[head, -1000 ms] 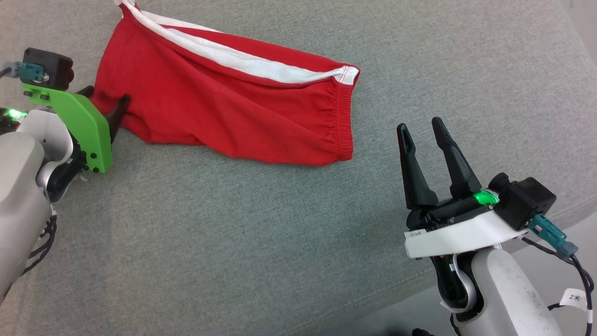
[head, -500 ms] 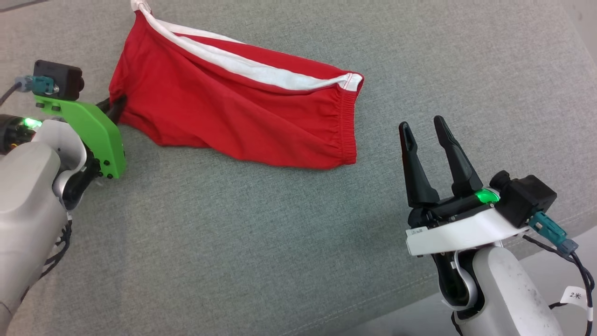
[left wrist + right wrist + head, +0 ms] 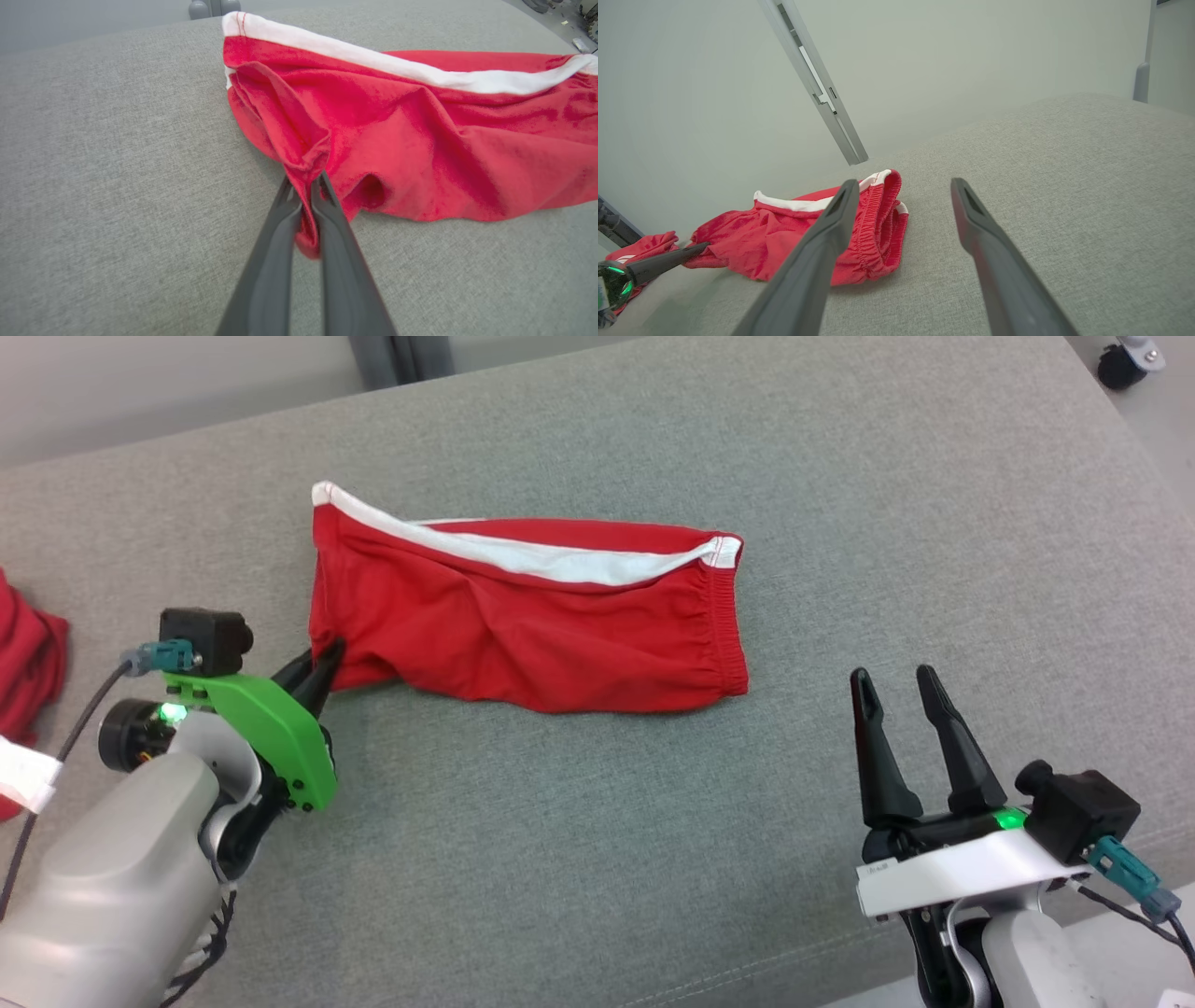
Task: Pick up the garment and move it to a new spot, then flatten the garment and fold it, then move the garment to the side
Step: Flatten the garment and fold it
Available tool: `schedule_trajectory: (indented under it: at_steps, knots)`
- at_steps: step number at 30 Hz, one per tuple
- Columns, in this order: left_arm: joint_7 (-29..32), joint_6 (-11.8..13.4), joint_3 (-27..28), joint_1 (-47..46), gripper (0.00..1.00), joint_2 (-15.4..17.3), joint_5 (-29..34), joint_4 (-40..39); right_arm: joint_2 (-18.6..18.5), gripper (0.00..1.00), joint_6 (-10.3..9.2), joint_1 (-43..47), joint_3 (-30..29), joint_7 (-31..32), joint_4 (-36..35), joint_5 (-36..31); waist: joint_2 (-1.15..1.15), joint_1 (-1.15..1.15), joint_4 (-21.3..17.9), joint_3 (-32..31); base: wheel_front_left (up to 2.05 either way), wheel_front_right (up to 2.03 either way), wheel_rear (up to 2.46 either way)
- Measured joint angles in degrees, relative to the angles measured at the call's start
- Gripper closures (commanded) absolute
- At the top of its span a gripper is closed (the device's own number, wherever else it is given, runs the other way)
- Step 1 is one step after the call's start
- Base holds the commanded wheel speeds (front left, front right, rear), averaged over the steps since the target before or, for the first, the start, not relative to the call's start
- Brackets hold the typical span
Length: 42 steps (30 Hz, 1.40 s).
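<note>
One rumpled, white-trimmed red garment point(image 3: 541, 635), corner pinched tight in left hand point(image 3: 327, 651); right hand point(image 3: 892, 674) spread wide, empty.

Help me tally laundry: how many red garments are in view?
2. The red shorts lie on the grey cushion, one corner pinched in the left gripper. A second red garment sits at the head view's left edge, partly cut off; more may lie beyond the frame.

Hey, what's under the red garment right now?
Grey cushion shows all around the red garment, so it rests on that. Whatever lies directly beneath the fabric is covered.
</note>
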Motion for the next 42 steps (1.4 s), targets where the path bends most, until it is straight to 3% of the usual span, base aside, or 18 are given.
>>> schedule_trajectory:
  at_steps: [12, 13, 14, 15, 22, 26, 31, 42]
  knots:
    - [-2.9, 4.5, 0.2, 12.0, 1.0, -0.4, -3.7, -7.4, 0.0, 0.0, 0.0, 5.2, -2.6, 0.0, 0.0, -0.4, 0.0, 0.0, 4.8, -4.6, 0.0, 0.0, 0.0]
    - [-3.6, 4.9, 0.2, 12.7, 0.67, -0.5, -3.7, -7.5, 0.0, 0.0, 0.0, 5.2, -2.4, 0.0, 0.0, 0.0, 0.0, 0.0, 5.1, -4.8, 0.0, 0.0, 0.0]
    - [-4.2, 5.3, 0.2, 12.9, 0.08, -0.5, -3.6, -7.5, 0.0, 0.0, 0.0, 5.2, -2.3, 0.1, 0.1, 0.3, 0.0, 0.0, 5.2, -4.9, 0.0, 0.0, 0.0]
    - [-4.9, 5.8, 0.4, 12.9, 0.0, -0.6, -3.2, -7.5, 0.0, 0.0, 0.0, 5.1, -2.3, 0.1, 0.1, 0.2, 0.0, 0.0, 5.3, -5.1, 0.0, 0.0, 0.0]
    - [-7.8, 7.5, 6.4, 14.1, 0.0, -1.5, -0.7, -8.8, 0.0, 0.0, 0.0, 4.2, -2.3, 0.7, 0.3, -1.7, 0.0, 0.0, 5.9, -6.4, 0.0, 0.0, 0.0]
    - [-8.0, 9.2, 17.3, 16.4, 0.0, -1.6, 7.7, -13.7, 0.0, 0.0, 0.0, 3.7, -2.5, 0.7, 0.4, -2.9, 0.0, 0.0, 7.0, -7.3, 0.0, 0.0, 0.0]
    - [-8.0, 9.5, 29.1, 23.7, 0.0, -4.6, 15.4, -19.1, 0.0, 0.0, 0.0, 3.5, -2.8, 0.8, 0.7, -3.2, 0.0, 0.0, 8.3, -8.4, 0.0, 0.0, 0.0]
    - [-8.1, 7.2, 51.8, 38.9, 0.0, -12.7, 31.5, -29.9, -0.4, 0.0, 0.0, 3.7, -3.3, 0.9, 1.2, -3.2, 0.0, 0.0, 10.6, -11.2, 0.0, 0.0, 0.0]
